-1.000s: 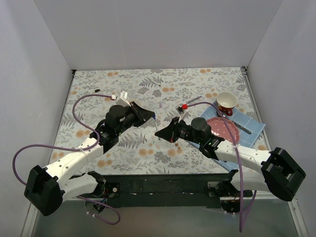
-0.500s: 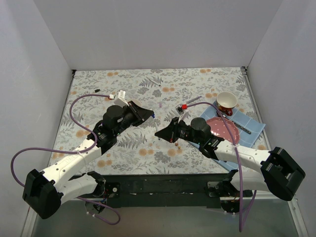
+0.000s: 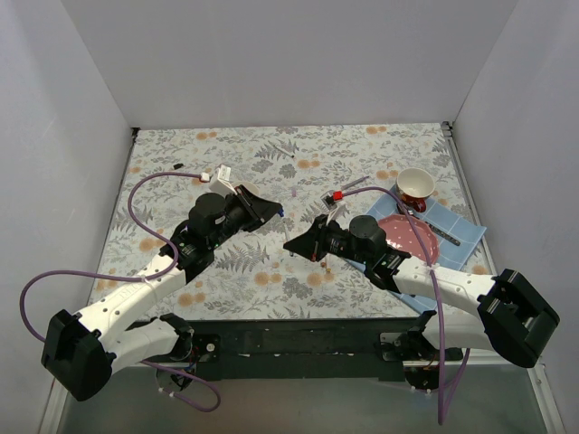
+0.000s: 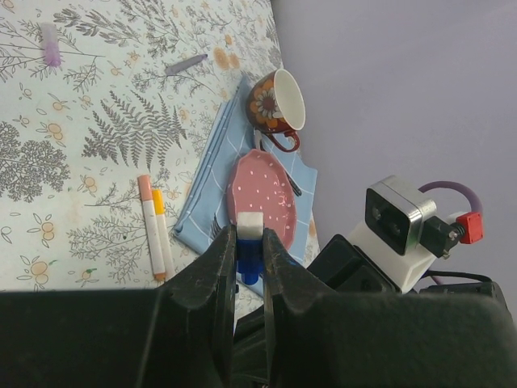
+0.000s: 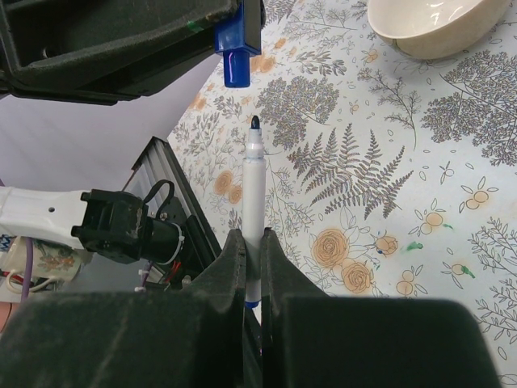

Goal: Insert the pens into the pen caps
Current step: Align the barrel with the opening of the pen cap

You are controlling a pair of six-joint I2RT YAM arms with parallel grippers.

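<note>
- The left gripper (image 4: 250, 242) is pinching narrow on a blue pen cap (image 4: 250, 263). It is holding the cap in the air above the flowered cloth (image 4: 121, 129), off to the left of the pink plate (image 3: 412, 237).
- The right gripper (image 5: 252, 238) is squeezing tight on a white-barrelled pen (image 5: 254, 186), also left of the plate, with its dark tip aiming up towards the cap.
- In the right wrist view, tip and cap are sitting just apart, not touching, and the cap is hanging a little left of the tip's line.
- Two spare pens are lying side by side on the cloth, one pink-ended (image 4: 148, 222) and one orange-ended (image 4: 164, 234). They are just past the edge of the blue napkin (image 4: 206, 170) that is carrying the plate.
- A purple cap (image 4: 52, 50) is lying on the cloth, well apart from the plate.
- A flowered cup (image 4: 279, 101) is standing just beside the plate on that same napkin.
</note>
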